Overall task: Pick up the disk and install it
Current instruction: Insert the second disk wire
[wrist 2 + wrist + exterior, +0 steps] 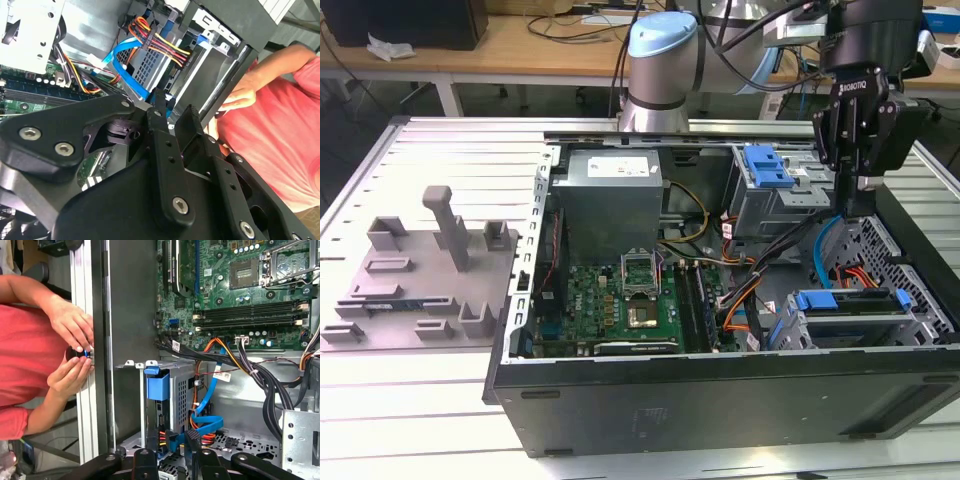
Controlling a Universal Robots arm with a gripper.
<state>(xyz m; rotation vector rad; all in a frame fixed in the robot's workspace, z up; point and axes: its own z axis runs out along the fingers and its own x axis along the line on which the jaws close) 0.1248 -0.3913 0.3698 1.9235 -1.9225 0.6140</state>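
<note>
The disk (855,306) stands on edge in the drive cage at the case's corner on the exterior view's right, its blue bracket (817,300) facing the motherboard. In the first wrist view the blue bracket (158,386) sticks out of the cage. My gripper (857,208) hangs above the case, higher than the disk and apart from it. In both wrist views its black fingers (193,436) (156,107) stand a little apart with nothing between them, so it is open.
A grey power supply box (612,200) and green motherboard (620,300) sit inside the case. A grey cage with a blue tab (767,165) is beside the gripper. Cables (215,390) run by the disk. A person's hands (75,350) work at the case edge. A grey fixture plate (420,270) lies left.
</note>
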